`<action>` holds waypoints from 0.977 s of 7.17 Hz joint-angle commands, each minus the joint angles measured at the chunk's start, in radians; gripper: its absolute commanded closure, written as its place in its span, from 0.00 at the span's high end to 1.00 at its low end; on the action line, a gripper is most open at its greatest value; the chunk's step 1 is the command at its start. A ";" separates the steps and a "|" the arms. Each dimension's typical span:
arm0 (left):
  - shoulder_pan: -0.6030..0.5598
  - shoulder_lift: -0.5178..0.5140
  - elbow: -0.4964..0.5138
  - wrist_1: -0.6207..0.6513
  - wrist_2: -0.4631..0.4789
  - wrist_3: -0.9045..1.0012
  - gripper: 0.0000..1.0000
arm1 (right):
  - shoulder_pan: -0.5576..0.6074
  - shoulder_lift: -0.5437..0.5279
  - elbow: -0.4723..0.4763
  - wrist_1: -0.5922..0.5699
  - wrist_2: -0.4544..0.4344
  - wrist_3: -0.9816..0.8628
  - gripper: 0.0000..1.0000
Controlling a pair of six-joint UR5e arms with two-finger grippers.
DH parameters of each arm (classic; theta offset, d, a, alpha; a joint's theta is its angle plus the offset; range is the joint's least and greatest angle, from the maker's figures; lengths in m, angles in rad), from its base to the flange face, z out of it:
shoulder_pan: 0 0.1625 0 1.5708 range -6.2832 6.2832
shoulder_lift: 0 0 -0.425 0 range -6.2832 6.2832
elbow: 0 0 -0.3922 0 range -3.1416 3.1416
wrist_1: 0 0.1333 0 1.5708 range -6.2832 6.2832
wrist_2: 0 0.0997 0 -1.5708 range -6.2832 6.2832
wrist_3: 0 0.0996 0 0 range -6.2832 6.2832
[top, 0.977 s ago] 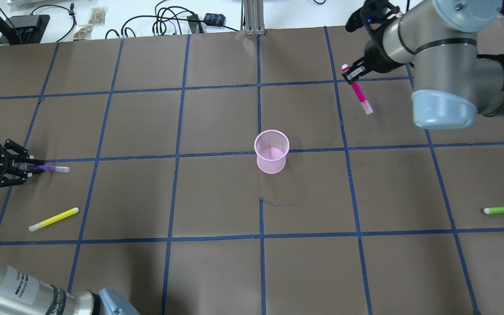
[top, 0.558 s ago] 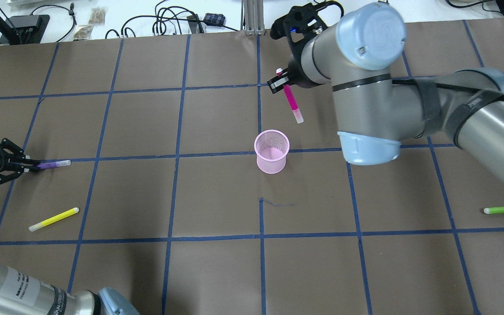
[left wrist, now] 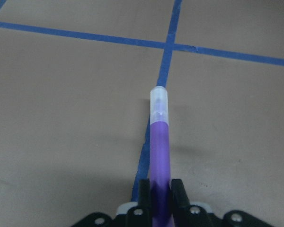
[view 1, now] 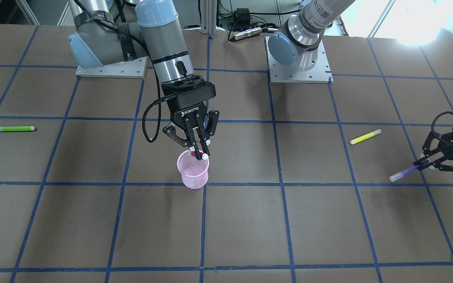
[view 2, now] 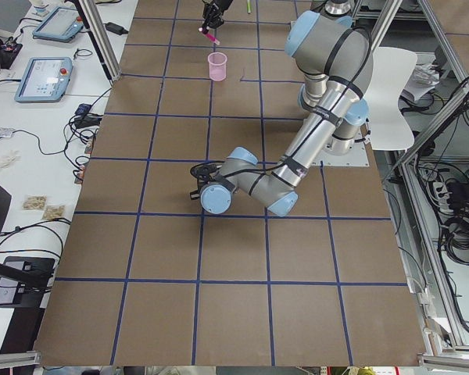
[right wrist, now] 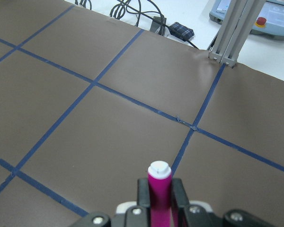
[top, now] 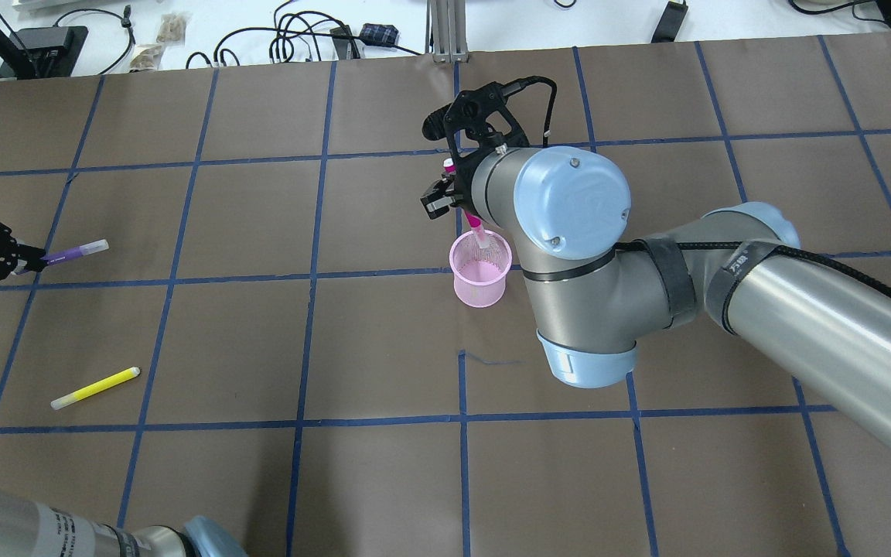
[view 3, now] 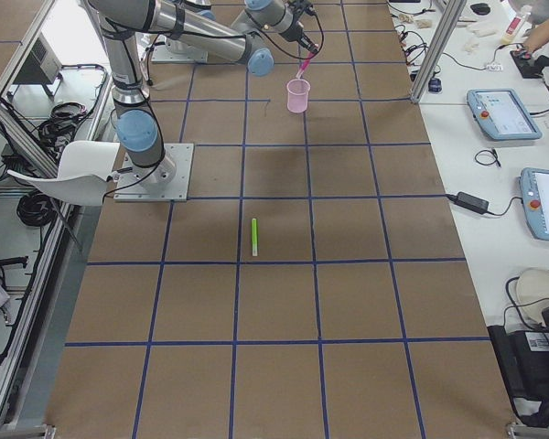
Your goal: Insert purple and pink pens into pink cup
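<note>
The pink mesh cup (top: 480,271) stands upright at the table's middle, also in the front view (view 1: 193,173). My right gripper (top: 453,195) (view 1: 199,152) is shut on the pink pen (top: 476,227) (right wrist: 159,187). It holds the pen tilted just over the cup's far rim, with the lower end at the cup's mouth. My left gripper (top: 28,261) (view 1: 427,162) is shut on the purple pen (top: 74,251) (view 1: 405,172) (left wrist: 159,146). It holds that pen near level, a little above the table at the far left.
A yellow pen (top: 95,387) (view 1: 365,136) lies on the table near my left gripper. A green pen (view 1: 12,128) (view 3: 253,236) lies on my right side. Cables and boxes sit past the table's far edge (top: 291,39).
My right arm swung left with the pink pen, from the far right to over the cup. My left gripper rose and drew back slightly with the purple pen.
</note>
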 commanded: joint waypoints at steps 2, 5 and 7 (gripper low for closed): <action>-0.091 0.164 -0.003 -0.109 0.008 -0.562 0.00 | 0.006 0.072 0.054 -0.234 0.007 -0.002 0.00; -0.238 0.270 -0.003 -0.210 0.045 -1.058 0.00 | 0.008 0.140 0.129 -0.417 -0.001 -0.007 0.00; -0.293 0.303 -0.005 -0.267 0.042 -1.292 0.00 | 0.008 0.142 0.180 -0.460 -0.005 -0.008 0.00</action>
